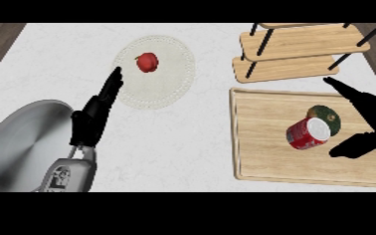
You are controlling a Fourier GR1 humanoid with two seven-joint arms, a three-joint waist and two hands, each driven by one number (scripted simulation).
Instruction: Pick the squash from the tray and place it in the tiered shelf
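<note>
**Right hand spread at the tray; squash not yet held**

Your right hand hangs over the right edge of the wooden tray, fingers and thumb spread wide, pinching nothing. The dark green squash lies on the tray, touching a red can on its near-left side. Close round the squash alone, clear of the can. At near left a steel pan shows no contents; your left hand rests beside it, fingers straight. Further off, the off-white placemat holds a small red fruit. At far right the tiered shelf stands bare.
</note>
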